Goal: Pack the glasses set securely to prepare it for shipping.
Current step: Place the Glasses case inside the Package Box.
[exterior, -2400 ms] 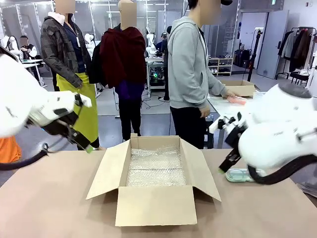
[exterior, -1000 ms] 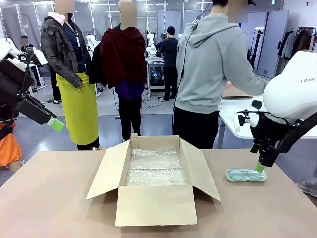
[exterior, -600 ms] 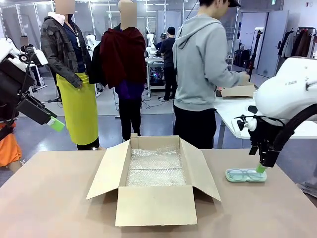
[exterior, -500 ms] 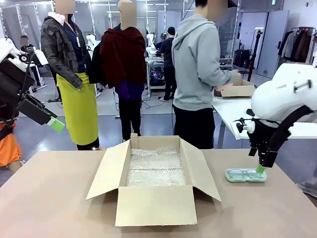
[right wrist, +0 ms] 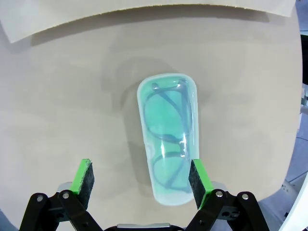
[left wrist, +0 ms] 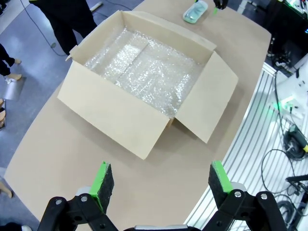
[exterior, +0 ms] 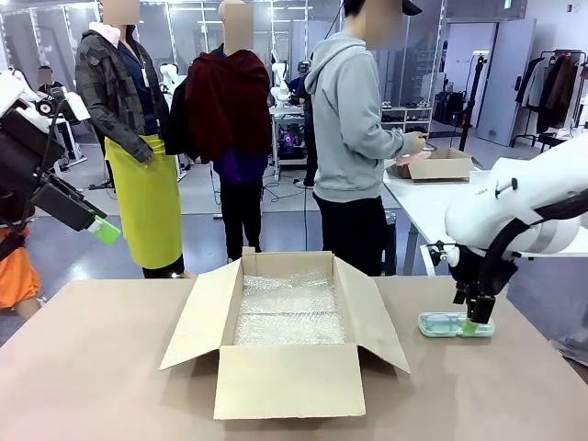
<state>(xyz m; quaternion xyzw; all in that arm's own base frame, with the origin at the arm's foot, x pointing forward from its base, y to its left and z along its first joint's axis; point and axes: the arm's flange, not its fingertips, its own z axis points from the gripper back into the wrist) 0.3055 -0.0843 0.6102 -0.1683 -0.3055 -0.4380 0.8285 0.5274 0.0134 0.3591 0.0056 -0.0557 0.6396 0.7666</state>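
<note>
The right gripper (exterior: 470, 325) points down at the worktop (exterior: 110, 367) with its jaws spread wide and nothing held. In the right wrist view the mint-green case (right wrist: 168, 139) lies flat between the right gripper's (right wrist: 143, 177) green pads (right wrist: 85, 177), pressed close to one pad and well apart from the other. Whether that pad touches the case I cannot tell. Dark-framed eyeglasses (right wrist: 167, 144) show through the lid.

Beyond the case from this gripper sits an open cardboard box (exterior: 285, 377) lined with bubble wrap (exterior: 289, 312).

The left gripper (exterior: 92, 223) is raised off to the side, released and empty. From its wrist view, the box (left wrist: 115, 120) lies ahead of the left gripper's (left wrist: 160, 179) open fingers, with the case (left wrist: 195, 12) past the box.

Print on the right arm is too small to read.
</note>
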